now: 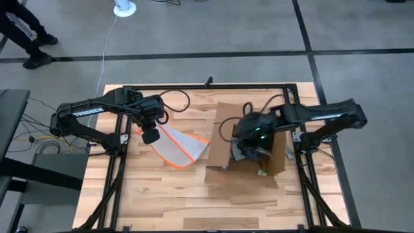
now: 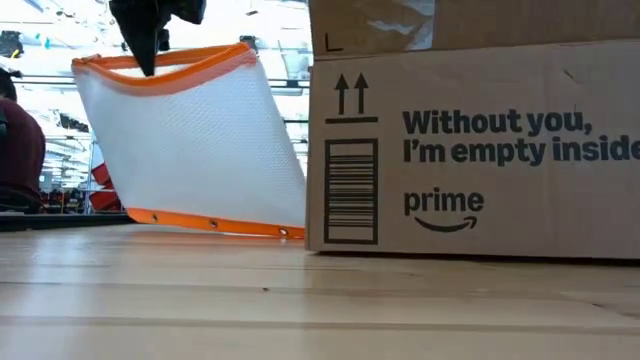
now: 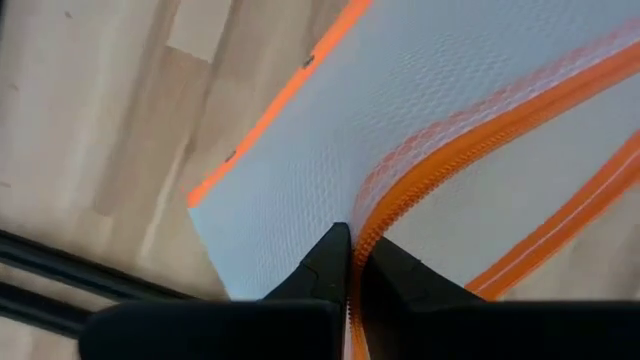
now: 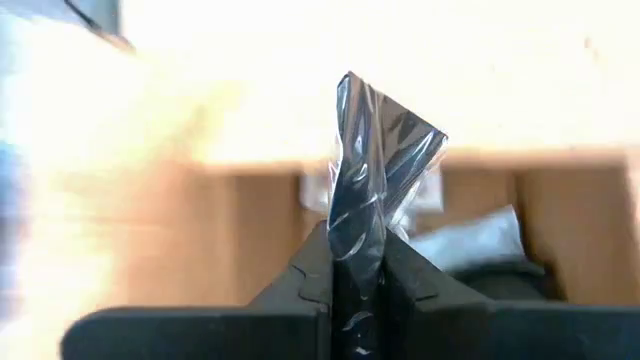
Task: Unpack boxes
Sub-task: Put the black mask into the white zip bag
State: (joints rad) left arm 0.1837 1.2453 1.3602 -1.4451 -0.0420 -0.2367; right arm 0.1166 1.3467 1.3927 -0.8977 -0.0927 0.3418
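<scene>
A brown cardboard box [image 1: 223, 123] stands right of the table's middle with its flaps open; its printed side [image 2: 480, 150] faces the near edge. My right gripper [image 1: 253, 147] is over the box's open top, shut on a piece of dark plastic wrap [image 4: 375, 150]. Left of the box, my left gripper [image 1: 150, 136] is shut on an orange-edged clear mesh pouch [image 1: 180, 145]. In the low view the pouch [image 2: 190, 140] hangs slanted beside the box. My left gripper pinches the pouch's orange zipper edge [image 3: 375, 215] between its two fingers, coming from above. The pouch hangs tilted below them, and its lower orange edge [image 2: 210, 222] rests on the table next to the box. My right gripper pinches a crumpled fold of the dark plastic wrap [image 4: 360, 215] between its two fingers. The wrap sticks out past the fingertips [image 4: 410, 265], over the inside of the box [image 4: 250, 220]. What the wrap belongs to is hidden.
More pale wrapped items [image 4: 480, 240] lie inside the box. Black frame rails [image 1: 194, 86] run round the wooden table. Bare wood [image 1: 194, 200] lies toward the near edge. A person's feet [image 1: 32, 48] and a white round base [image 1: 124, 8] are on the floor beyond.
</scene>
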